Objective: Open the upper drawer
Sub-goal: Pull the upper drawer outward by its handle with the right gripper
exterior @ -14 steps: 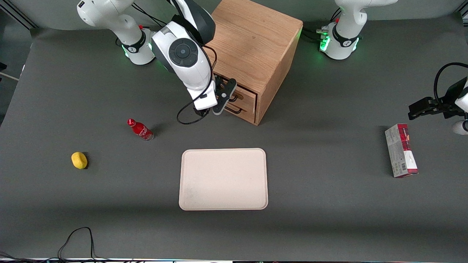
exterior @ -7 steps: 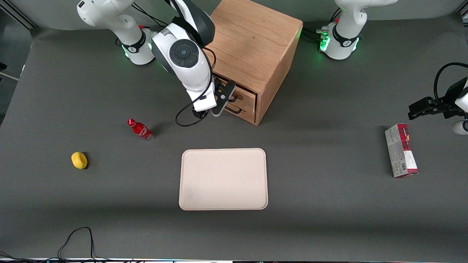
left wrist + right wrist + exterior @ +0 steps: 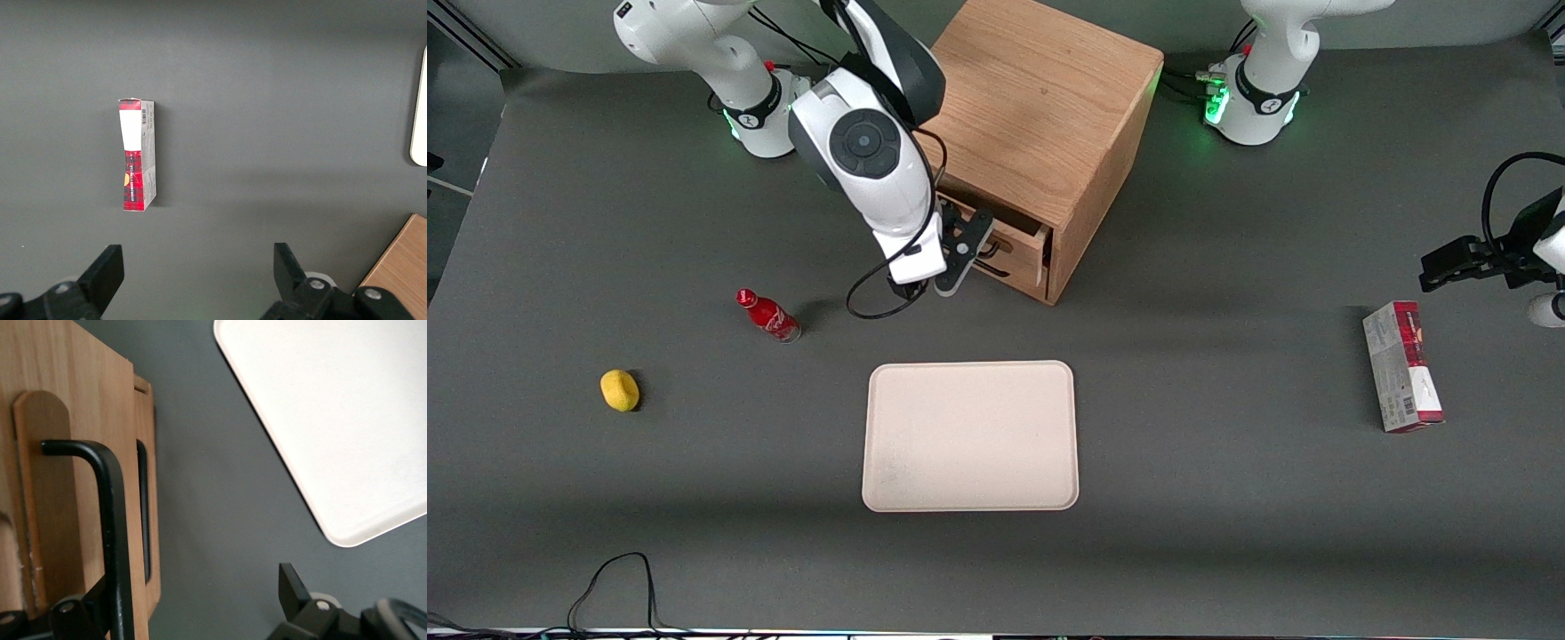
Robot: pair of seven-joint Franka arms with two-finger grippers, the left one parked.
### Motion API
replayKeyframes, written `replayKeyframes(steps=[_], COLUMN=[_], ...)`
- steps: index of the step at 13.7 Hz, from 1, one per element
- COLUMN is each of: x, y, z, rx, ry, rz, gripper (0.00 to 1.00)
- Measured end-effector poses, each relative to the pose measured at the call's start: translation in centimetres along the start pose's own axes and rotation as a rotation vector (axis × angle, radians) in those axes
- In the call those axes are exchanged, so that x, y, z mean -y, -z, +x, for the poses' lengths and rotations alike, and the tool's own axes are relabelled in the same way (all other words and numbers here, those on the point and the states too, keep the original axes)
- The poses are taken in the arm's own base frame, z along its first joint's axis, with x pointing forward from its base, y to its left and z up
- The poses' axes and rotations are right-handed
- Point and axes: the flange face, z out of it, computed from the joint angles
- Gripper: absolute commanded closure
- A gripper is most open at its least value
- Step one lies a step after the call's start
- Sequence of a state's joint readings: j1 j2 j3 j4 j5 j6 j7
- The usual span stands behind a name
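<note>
Upper drawer (image 3: 1021, 242) sits slid partway out of the oak cabinet (image 3: 1049, 107), at the tray's (image 3: 970, 436) twelve o'clock. Hand (image 3: 960, 253) is at its black handle (image 3: 110, 520); grip unclear. More pulling looks needed.

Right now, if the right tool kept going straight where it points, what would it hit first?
Most likely the upper drawer front. The tool sits open right at it, with the drawer's black handle beside one finger. Depth is unclear, but nothing else shows between them.
</note>
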State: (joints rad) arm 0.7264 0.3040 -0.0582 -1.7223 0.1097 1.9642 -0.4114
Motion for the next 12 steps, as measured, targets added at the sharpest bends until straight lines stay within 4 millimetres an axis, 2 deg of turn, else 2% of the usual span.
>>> replayKeyframes(steps=[3,7,12], x=[-2.8,-4.8,-8.4], y=[0.6,0.8,0.6], z=[-0.4,-0.4,-0.8], rx=[-0.016,-0.026,-0.033], ry=[-0.022,-0.048,-0.089], rz=[-0.005,-0.01,-0.014], gripper=[0.0,0.0,0.0])
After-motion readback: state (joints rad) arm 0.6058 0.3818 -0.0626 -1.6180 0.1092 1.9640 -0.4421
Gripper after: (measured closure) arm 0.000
